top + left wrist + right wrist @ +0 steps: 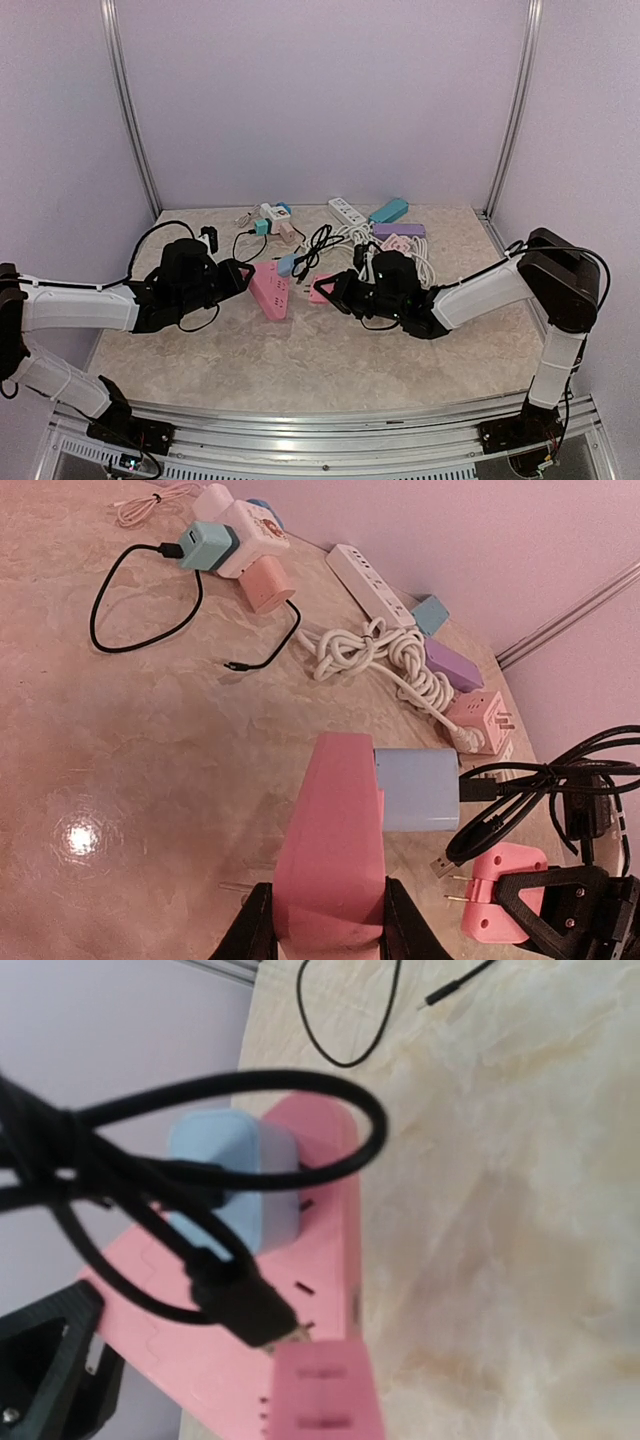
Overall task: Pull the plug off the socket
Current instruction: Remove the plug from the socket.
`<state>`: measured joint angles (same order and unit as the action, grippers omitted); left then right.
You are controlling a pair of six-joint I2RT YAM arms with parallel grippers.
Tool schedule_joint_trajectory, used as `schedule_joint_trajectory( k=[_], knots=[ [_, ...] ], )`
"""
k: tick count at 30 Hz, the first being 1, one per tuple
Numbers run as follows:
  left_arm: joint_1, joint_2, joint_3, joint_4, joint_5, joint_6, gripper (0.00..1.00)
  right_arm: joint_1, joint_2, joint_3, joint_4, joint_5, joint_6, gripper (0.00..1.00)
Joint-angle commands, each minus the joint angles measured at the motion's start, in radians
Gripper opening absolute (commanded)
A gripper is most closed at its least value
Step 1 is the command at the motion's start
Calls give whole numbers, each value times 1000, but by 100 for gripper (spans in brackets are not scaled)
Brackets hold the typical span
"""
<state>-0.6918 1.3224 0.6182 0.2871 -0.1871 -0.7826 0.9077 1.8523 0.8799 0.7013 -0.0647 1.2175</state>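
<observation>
The pink plug [497, 888] sits clear of the pink power strip [335, 840], just beside its near end, with its two metal prongs bare and pointing toward the strip without touching it. The right gripper [335, 290] is clamped shut on this plug, whose blurred pink body fills the bottom of the right wrist view. The strip is held up above the table [330, 360], left of centre, and the left gripper [325, 935] is closed on its near end, one black finger on each side. A pale blue adapter [418, 788] is seated in the strip's socket face, and a black cable [540, 780] runs from the adapter's side and loops in a loose bundle between the two grippers. Farther back on the table lie a coiled white cord [380, 650], a white power strip [372, 582], a purple strip [452, 663], a pink cube adapter [480, 718] and a cluster of small cube adapters [230, 535]
</observation>
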Motion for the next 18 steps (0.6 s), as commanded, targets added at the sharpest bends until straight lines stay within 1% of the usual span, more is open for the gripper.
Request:
schedule_joint_trajectory(
  k=[1,4,7,10,13,15,18],
  knots=[
    [30,-29,43,39,35,-24,24,1,-55,-50,5,41,-22,0],
    [65,-57,62,4,98,-5,24,2,-107,-82,-21,75,-69,0],
    [111,-83,109,-77,168,25,24,1,-163,-100,-116,108,-134,0],
    [182,-104,160,-161,301,57,25,1,-218,-116,-213,112,-217,0],
    [265,-114,232,-267,450,101,25,2,-257,-107,-327,70,-327,0],
    [310,-107,297,-373,525,153,25,2,-269,-102,-369,-15,-389,0],
    [354,-85,417,-516,564,259,25,4,-286,-125,-374,-95,-448,0]
  ],
)
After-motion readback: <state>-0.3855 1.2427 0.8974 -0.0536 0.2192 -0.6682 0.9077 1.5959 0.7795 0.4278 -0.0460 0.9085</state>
